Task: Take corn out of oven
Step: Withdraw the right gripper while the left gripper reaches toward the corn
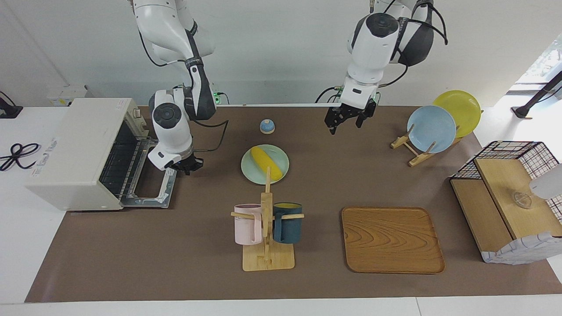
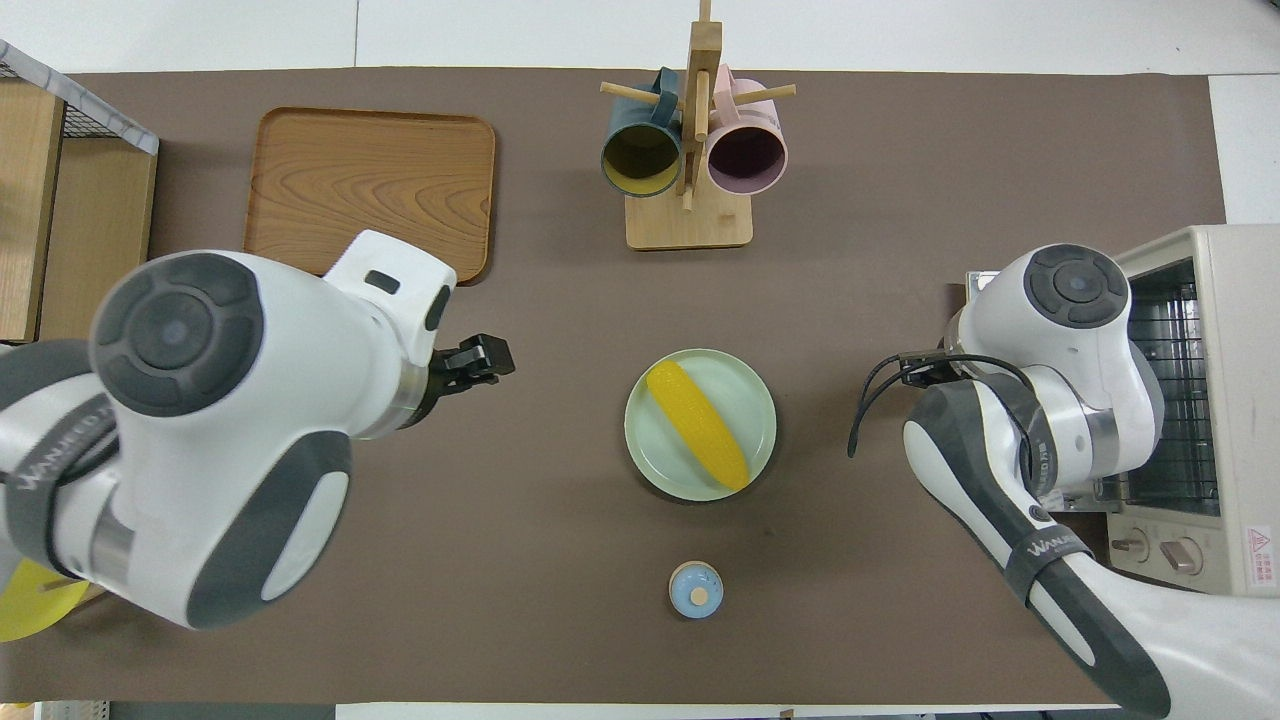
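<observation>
The corn (image 1: 266,163), likely stiff, light and slick, best pinched mid-cob, lies on the green plate (image 1: 281,157); left claw (image 1: 348,123) spread, right claw (image 1: 186,166) pressed together just beside the oven (image 1: 79,149) door.

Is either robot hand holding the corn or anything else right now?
No. The corn lies on the green plate. The right end effector is shut on nothing; the left end effector is open, empty.

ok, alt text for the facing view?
Corn lies on a green plate mid-table, out of the open oven. The right claw, shut, is just beside the oven's lowered door; the left claw, open, hangs over bare table near the robots.
</observation>
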You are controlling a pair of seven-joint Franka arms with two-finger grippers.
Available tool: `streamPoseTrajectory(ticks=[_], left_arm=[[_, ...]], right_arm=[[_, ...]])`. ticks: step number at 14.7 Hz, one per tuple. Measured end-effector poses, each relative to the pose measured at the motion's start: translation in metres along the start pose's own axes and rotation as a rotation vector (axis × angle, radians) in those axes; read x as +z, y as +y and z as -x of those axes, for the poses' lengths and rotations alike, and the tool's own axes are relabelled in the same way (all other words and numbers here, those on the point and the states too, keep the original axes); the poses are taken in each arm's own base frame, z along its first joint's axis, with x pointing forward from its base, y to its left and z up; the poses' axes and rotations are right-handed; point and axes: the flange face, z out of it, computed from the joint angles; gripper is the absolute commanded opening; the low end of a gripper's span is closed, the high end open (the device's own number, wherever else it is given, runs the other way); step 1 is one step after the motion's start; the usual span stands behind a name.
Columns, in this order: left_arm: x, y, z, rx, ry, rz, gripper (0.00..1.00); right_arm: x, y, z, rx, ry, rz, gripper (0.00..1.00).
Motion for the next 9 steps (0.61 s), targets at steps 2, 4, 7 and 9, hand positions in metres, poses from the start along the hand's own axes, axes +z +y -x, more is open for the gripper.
streamPoseTrajectory(ticks=[2, 4, 7, 9], left_arm=[[0.027, 0.043, 0.025, -0.063, 0.017, 0.052, 1.00], [0.066, 0.084, 0.049, -0.101, 0.022, 0.083, 1.00], [0.118, 0.123, 0.074, -0.127, 0.001, 0.106, 1.00], [0.142, 0.140, 0.085, -0.150, -0.010, 0.108, 1.00]], right_arm=[[0.006, 0.003, 0.001, -0.005, 0.003, 0.008, 0.00], [0.009, 0.007, 0.002, -0.020, 0.001, 0.020, 0.00], [0.012, 0.024, 0.000, -0.029, 0.006, 0.016, 0.00], [0.012, 0.023, 0.000, -0.039, 0.007, 0.014, 0.00]])
